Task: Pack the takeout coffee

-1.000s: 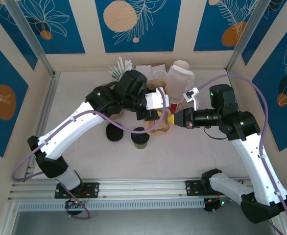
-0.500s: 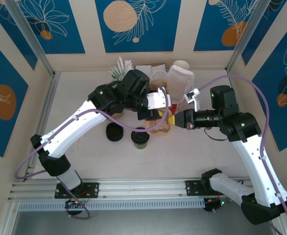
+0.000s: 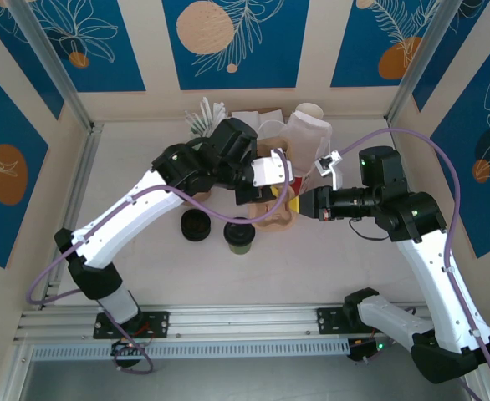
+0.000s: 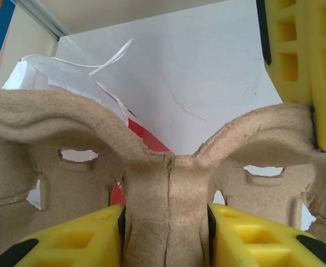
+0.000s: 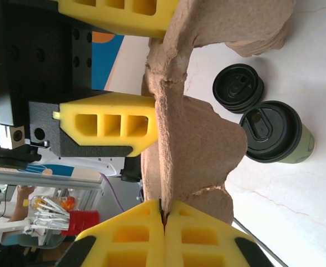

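The takeout coffee [image 3: 239, 238], a small olive-green cup with a black lid, stands on the table just left of a brown pulp cup carrier [image 3: 275, 219]; the coffee [image 5: 280, 133] is free of both grippers. My left gripper [image 4: 166, 236] is shut on the carrier's central post [image 4: 167, 200], pads touching both sides. My right gripper [image 5: 163, 217] is shut on a thin edge of the carrier [image 5: 202, 139]. In the top view the left gripper [image 3: 267, 199] and right gripper [image 3: 295, 203] meet over the carrier. A red patch [image 4: 146, 140] shows behind the carrier.
A loose black lid disc [image 3: 196, 225] lies left of the coffee. White bags and paper cups [image 3: 308, 134] crowd the back wall, with a cup of white sticks [image 3: 203, 117] beside them. Metal posts and panel walls bound the table.
The left jaws have closed in onto the carrier's post and the left arm has shifted slightly. The right arm and the coffee have stayed put.
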Robot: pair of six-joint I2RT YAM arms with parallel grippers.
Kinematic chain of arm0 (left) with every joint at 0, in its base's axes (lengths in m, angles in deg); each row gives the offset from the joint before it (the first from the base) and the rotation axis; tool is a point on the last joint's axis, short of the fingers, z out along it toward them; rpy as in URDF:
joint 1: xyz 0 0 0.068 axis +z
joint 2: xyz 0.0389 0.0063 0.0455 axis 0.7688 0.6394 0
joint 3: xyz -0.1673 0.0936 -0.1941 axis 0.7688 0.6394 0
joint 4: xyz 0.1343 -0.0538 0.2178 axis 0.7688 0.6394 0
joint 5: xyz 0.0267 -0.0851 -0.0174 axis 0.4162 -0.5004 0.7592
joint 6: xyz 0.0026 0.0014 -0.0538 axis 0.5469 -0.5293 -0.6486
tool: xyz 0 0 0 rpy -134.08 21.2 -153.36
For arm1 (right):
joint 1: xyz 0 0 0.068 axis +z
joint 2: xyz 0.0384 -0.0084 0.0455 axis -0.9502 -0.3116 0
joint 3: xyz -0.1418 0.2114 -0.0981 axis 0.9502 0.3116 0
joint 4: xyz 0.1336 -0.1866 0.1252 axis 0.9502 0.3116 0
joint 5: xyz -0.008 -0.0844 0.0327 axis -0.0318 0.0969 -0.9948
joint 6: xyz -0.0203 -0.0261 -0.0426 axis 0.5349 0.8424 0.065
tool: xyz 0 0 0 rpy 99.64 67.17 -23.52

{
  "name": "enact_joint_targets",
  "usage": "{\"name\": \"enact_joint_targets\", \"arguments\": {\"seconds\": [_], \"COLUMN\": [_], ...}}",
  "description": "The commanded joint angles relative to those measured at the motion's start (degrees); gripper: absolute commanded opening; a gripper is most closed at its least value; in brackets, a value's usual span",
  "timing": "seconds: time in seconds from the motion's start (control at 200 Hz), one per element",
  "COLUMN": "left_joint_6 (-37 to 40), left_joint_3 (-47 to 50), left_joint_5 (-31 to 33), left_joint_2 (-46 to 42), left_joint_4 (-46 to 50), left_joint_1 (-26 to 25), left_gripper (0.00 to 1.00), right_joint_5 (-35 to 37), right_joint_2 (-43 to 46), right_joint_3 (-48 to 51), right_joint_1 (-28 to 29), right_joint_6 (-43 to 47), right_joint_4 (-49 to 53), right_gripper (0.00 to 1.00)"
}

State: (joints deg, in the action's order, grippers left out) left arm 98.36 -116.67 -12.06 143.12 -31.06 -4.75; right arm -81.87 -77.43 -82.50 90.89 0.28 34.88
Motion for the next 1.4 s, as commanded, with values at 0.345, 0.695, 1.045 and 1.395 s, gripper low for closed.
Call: {"name": "enact_joint_targets", "arguments": {"seconds": [0.345,0.695,1.045,1.395], "left_joint_6": [-4.1,-7.7,-11.7,-14.4], "left_joint_3": [-5.1,-5.1,-6.7,-11.1], "left_joint_5": [-0.4,-1.4,-4.6,-5.8], "left_joint_2": [2.1,1.7,2.5,5.1], "left_joint_4": [0.2,-3.5,-6.0,-5.9], "left_joint_1": [0.3,2.7,5.7,6.1], "left_gripper": [0.32,0.31,0.30,0.30], "right_joint_5": [6.7,30.6,37.4,32.6], "right_joint_2": [5.3,-3.2,-18.3,-27.5], "right_joint_3": [-3.3,-4.4,-8.9,-11.8], "right_joint_1": [-10.4,-13.3,-13.2,-13.0], "right_joint_6": [1.0,-3.0,-1.3,-0.6], "right_joint_4": [3.5,-2.6,-7.0,-9.2], "right_gripper": [0.43,0.49,0.54,0.53]}}
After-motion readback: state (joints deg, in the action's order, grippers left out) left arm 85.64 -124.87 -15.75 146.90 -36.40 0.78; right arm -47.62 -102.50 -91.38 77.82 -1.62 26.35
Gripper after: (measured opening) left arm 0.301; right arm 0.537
